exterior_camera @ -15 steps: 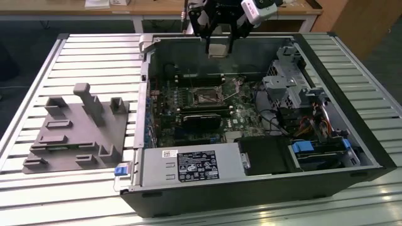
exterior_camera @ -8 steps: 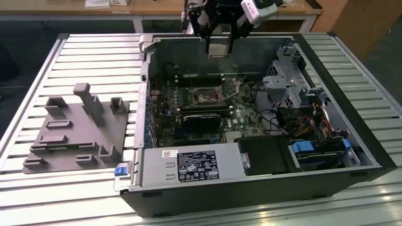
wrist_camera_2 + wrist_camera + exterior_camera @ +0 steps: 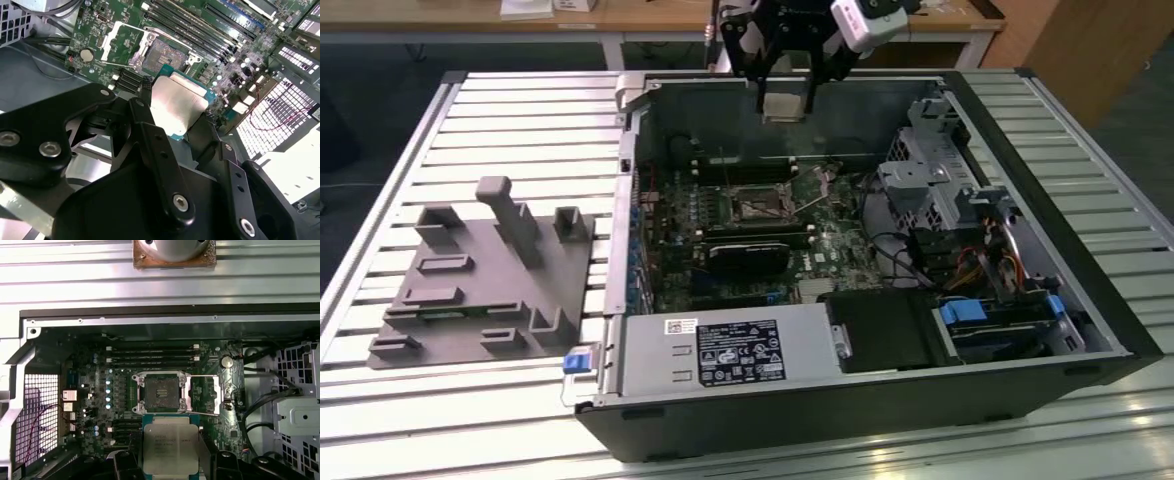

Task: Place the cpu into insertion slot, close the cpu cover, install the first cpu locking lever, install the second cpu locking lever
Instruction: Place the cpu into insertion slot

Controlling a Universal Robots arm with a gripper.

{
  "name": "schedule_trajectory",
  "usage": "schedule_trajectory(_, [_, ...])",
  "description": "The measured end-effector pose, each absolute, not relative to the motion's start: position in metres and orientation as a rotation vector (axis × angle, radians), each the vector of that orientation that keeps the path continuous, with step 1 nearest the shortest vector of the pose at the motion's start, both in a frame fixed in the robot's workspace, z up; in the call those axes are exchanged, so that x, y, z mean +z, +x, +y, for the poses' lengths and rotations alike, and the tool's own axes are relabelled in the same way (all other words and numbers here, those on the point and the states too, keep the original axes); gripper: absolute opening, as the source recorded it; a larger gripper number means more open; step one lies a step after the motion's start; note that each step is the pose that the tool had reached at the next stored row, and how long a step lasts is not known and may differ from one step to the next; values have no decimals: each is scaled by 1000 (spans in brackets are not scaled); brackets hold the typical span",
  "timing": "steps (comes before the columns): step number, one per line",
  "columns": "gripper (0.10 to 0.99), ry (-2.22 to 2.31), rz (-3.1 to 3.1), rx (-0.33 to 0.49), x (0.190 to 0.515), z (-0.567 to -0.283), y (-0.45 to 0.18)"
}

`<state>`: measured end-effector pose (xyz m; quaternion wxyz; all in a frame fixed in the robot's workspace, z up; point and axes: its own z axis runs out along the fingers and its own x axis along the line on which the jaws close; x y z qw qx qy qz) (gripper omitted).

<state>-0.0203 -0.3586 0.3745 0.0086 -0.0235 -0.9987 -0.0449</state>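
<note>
hand (image 3: 786,98) points down above case (image 3: 1067,330), pinching cpu (image 3: 783,108)

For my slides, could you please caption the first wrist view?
End effector holding the cpu above the motherboard, socket open, cpu cover lying open.

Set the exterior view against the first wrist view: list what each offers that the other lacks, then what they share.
Exterior view: a grey fixture block on the slatted table, and the labelled power supply in the computer case. First wrist view: the cpu cover standing open beside the socket, and a coin cell. Both: the gripper holding the cpu above the motherboard, with the socket empty.
</note>
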Motion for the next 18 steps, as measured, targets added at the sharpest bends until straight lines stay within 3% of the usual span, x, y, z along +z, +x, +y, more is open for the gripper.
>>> schedule_trajectory(18, [533,-154,-3120,-141,374,-359,-20])
